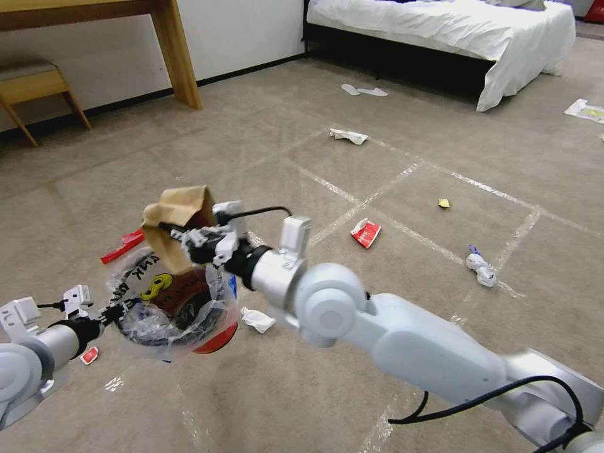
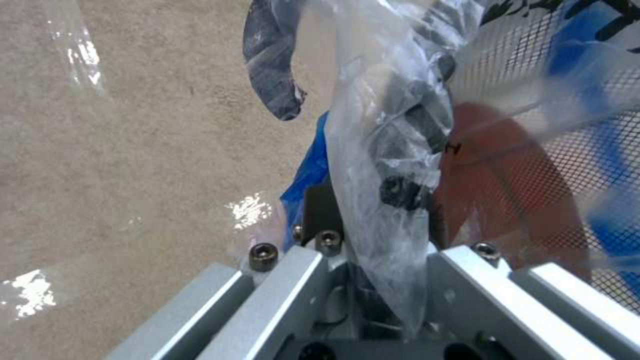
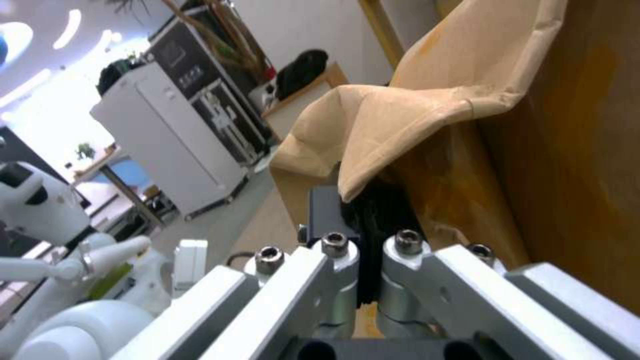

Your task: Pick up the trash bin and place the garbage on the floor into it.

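Note:
The red trash bin (image 1: 217,340), lined with a clear printed plastic bag, hangs just above the floor (image 1: 283,396). My left gripper (image 1: 116,311) is shut on its near rim, and up close the left gripper (image 2: 367,200) pinches the plastic and the rim of the trash bin (image 2: 507,190). Over the bin's mouth my right gripper (image 1: 168,231) is shut on a brown paper bag (image 1: 179,214). The right wrist view shows the right gripper (image 3: 363,215) clamping a fold of the paper bag (image 3: 467,100). More garbage lies on the carpet: a white tissue (image 1: 258,319), a red wrapper (image 1: 365,233), a yellow scrap (image 1: 444,203).
Other litter: a white-and-blue crumpled piece (image 1: 481,267), a far tissue (image 1: 348,135), a red wrapper (image 1: 123,246) behind the bin, a small red packet (image 1: 89,355). A wooden desk leg (image 1: 176,56) and stool (image 1: 31,85) stand back left, a bed (image 1: 453,31) back right.

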Controlling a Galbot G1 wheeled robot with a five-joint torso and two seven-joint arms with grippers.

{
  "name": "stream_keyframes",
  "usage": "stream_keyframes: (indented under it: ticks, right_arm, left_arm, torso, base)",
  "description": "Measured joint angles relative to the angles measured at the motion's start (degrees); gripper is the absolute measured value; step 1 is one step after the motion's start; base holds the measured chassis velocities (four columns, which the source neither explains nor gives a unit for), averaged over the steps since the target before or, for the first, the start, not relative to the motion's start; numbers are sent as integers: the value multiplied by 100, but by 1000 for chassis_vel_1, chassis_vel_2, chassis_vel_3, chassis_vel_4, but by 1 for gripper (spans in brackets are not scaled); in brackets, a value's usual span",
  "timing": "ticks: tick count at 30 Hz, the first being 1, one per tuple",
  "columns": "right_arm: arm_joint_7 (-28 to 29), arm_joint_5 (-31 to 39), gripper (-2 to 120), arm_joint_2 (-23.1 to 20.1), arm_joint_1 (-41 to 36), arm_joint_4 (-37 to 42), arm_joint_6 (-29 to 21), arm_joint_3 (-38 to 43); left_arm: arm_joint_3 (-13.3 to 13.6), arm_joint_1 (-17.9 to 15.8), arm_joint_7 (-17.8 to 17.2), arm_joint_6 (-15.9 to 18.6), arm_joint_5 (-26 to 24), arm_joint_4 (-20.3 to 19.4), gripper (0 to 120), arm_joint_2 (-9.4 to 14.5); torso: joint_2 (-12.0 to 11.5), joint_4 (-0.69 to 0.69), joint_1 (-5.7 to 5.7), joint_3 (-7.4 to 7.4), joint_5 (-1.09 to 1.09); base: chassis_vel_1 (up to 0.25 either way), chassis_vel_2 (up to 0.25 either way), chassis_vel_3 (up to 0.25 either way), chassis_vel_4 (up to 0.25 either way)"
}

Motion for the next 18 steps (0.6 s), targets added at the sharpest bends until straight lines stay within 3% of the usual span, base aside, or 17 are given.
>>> stream_keyframes:
  ticks: [18]
  right_arm:
    - [-44, -338, 0, 380, 340, -709, -9, -754]
  left_arm:
    - [-15, 115, -320, -6, -551, -198, 0, 225]
  torso:
    - [0, 0, 0, 0, 1]
  base:
    - [0, 0, 0, 0]
